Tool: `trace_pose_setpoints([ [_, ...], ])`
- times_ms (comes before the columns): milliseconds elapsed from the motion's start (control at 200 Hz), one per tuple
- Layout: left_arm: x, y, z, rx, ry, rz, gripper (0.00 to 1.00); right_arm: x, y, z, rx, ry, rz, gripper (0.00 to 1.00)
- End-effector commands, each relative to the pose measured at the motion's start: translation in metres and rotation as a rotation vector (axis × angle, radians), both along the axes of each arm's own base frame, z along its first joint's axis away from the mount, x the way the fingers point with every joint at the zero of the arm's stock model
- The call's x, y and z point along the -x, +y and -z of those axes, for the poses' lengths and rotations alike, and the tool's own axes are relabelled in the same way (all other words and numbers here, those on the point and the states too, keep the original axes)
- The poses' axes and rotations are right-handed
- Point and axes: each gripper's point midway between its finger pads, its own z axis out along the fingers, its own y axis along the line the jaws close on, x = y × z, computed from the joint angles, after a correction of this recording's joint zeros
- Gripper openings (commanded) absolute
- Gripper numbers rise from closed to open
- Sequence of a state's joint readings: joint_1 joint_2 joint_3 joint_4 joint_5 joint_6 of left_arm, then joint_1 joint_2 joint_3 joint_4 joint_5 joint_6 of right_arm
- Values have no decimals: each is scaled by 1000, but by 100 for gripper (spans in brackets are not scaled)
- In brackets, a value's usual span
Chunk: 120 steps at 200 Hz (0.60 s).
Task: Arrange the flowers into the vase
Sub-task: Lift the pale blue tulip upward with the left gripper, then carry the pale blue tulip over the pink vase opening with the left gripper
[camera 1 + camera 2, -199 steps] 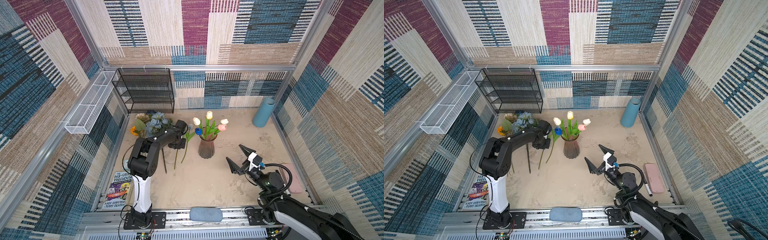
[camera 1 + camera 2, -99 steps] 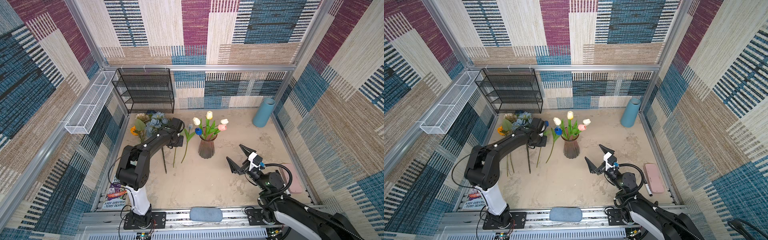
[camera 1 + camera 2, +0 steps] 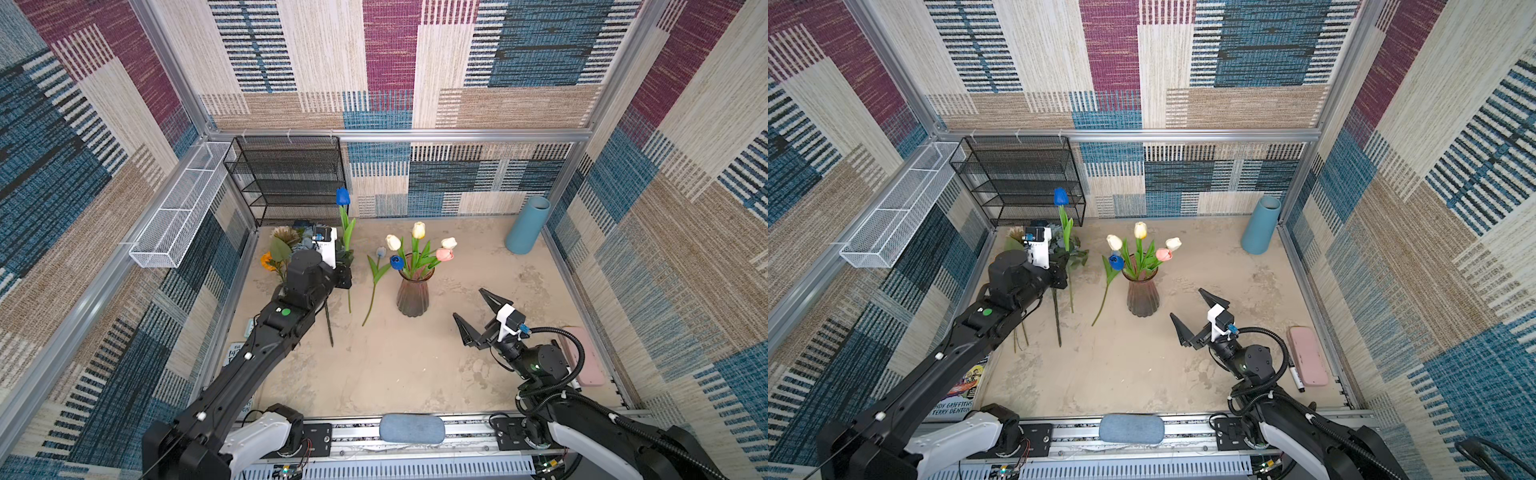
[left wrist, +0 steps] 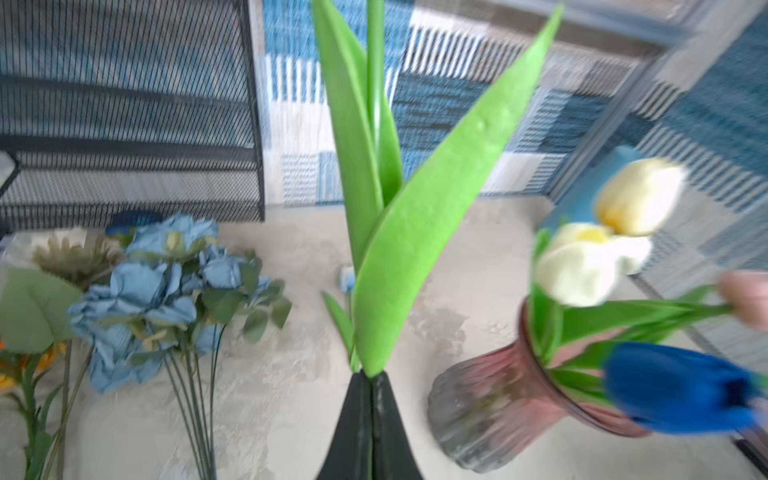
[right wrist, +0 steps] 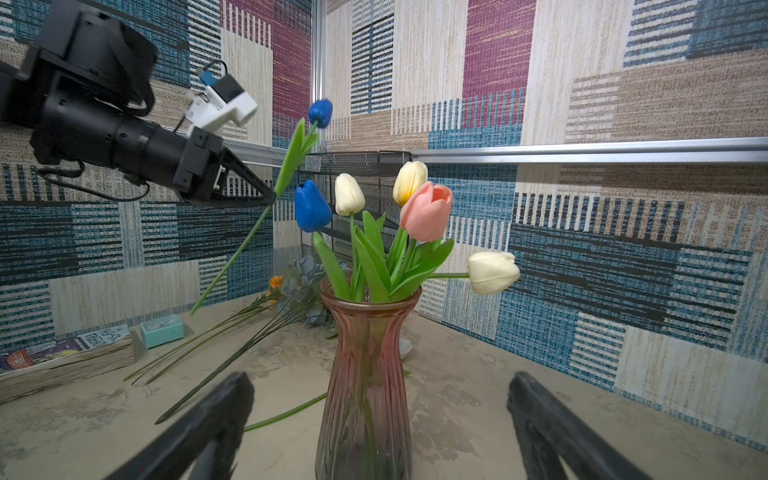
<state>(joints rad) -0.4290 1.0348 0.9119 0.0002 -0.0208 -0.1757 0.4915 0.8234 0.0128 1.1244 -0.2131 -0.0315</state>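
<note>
Counting stems in both top views, you had five tulips standing in the one pink glass vase (image 3: 412, 297): one blue, one pink, one yellow-tipped and two white. A sixth, the blue tulip (image 3: 345, 230), was in your left gripper (image 3: 347, 261). A seventh, the pale-blue tulip (image 3: 379, 269), lay flat on the table (image 3: 395, 374) just beside the vase at its 9 o'clock. In the table's 10 o'clock corner lay one dusty-blue rose bunch (image 4: 158, 291), one beige bloom (image 3: 286, 236) and one orange bloom (image 3: 267, 262), their stems pointing toward 6 o'clock.

Your left gripper's jaws were pressed together on the blue tulip's stem just below its leaves, as the left wrist view showed. The flower was tilted with its bloom uppermost, at the vase's 10 o'clock and apart from it. Whether the stem's foot touched the table could not be told.

Your right gripper (image 3: 468, 302) was spread wide, holding and touching nothing, near the vase at its 4 o'clock.
</note>
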Motion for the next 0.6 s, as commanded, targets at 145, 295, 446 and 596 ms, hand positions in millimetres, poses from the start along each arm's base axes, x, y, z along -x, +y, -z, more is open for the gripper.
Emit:
trace_pose_setpoints([
  [145, 81, -56, -97, 58, -494, 382, 0, 3, 0, -6, -17, -25, -8, 99],
  [295, 114, -81, -122, 134, -577, 568, 0, 2, 0, -4, -13, -18, -8, 99],
  [446, 113, -107, -135, 202, -591, 656, 0, 2, 1, -5, -14, -21, -10, 99],
  [596, 75, -126, -136, 238, -613, 560, 0, 3, 1, -5, -16, -22, -15, 99],
])
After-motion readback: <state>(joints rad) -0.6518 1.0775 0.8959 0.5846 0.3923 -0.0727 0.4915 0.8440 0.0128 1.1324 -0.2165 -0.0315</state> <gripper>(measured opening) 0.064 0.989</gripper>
